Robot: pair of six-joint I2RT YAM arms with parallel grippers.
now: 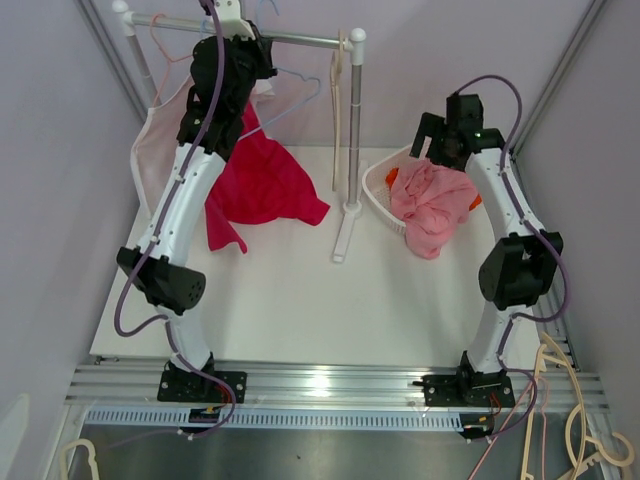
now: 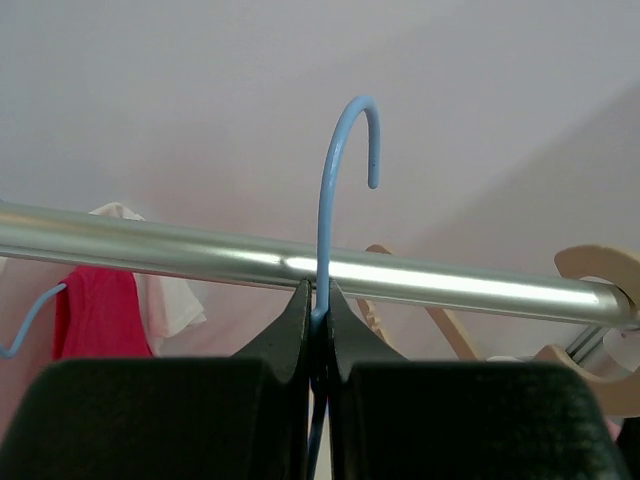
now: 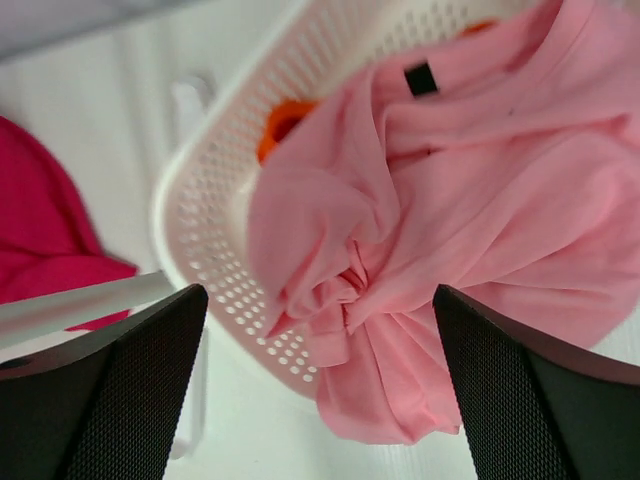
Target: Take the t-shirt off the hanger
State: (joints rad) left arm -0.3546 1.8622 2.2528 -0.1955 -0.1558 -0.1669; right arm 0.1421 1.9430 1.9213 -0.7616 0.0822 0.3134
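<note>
Left arm raised toward 11 o'clock, left tool (image 2: 318, 322) clamped on blue hanger (image 2: 328, 190) neck. Right arm at 2 o'clock, right tool (image 3: 320, 340) spread wide over pink t-shirt (image 3: 450, 200).

A: The rail (image 2: 420, 278) is polished metal, glossy enough to carry a bright streak. And the blue hanger (image 2: 335, 170)?
B: Thin wire under a smooth, faintly shiny coat. The pale hangers (image 2: 600, 265) look like smooth wood.
A: The crimson t-shirt (image 1: 265, 180) and the pink t-shirt (image 3: 470, 200) are both matt cloth (the pink one heavily creased).
B: The basket (image 3: 205, 240) is white perforated plastic. The pads (image 3: 520, 400) of the right pincer (image 3: 320, 380) are matt black and finely textured. The surface (image 1: 290, 300) is matt white.
</note>
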